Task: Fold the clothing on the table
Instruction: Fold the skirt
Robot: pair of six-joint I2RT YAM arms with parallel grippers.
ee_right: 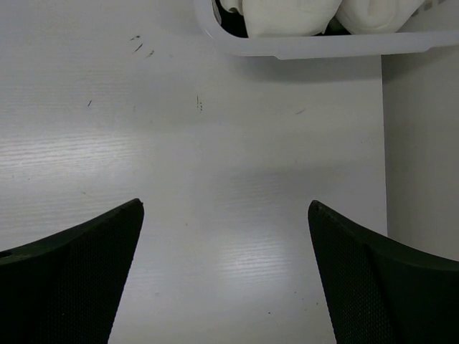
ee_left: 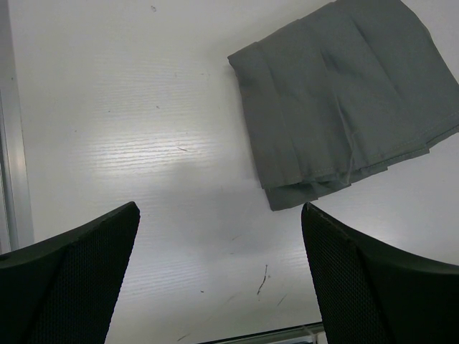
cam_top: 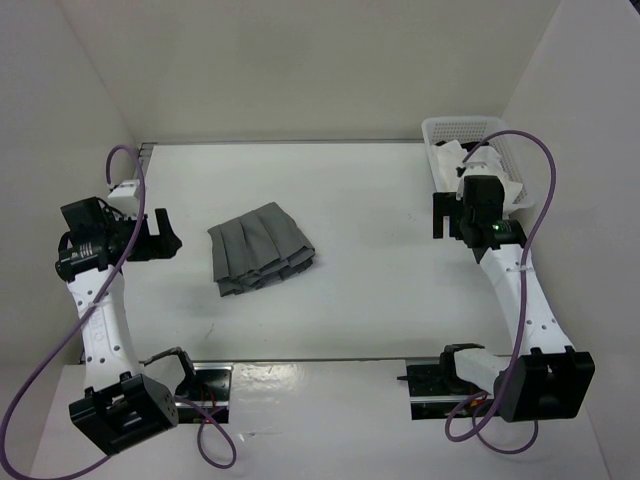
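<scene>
Left base (cam_top: 122, 410): black block at the near edge of the counter (cam_top: 380, 290), closest to the overhead camera
Right base (cam_top: 545, 385): black block at the same near edge, on the right side
Left pincer (cam_top: 167, 235): released, jaws spread wide with nothing between them, hovering over bare counter just left of the clothing
Clothing (cam_top: 260, 250): dark grey pleated skirt in a compact layered bundle, lying flat left of the counter's centre, touched by neither pincer
Right pincer (cam_top: 446, 215): released, jaws wide apart and empty, above bare counter on the right, well apart from the clothing and near the basket
Basket (cam_top: 432, 128): white lattice plastic, in the far right corner beside the wall, holding white cloths (ee_right: 287, 14)
</scene>
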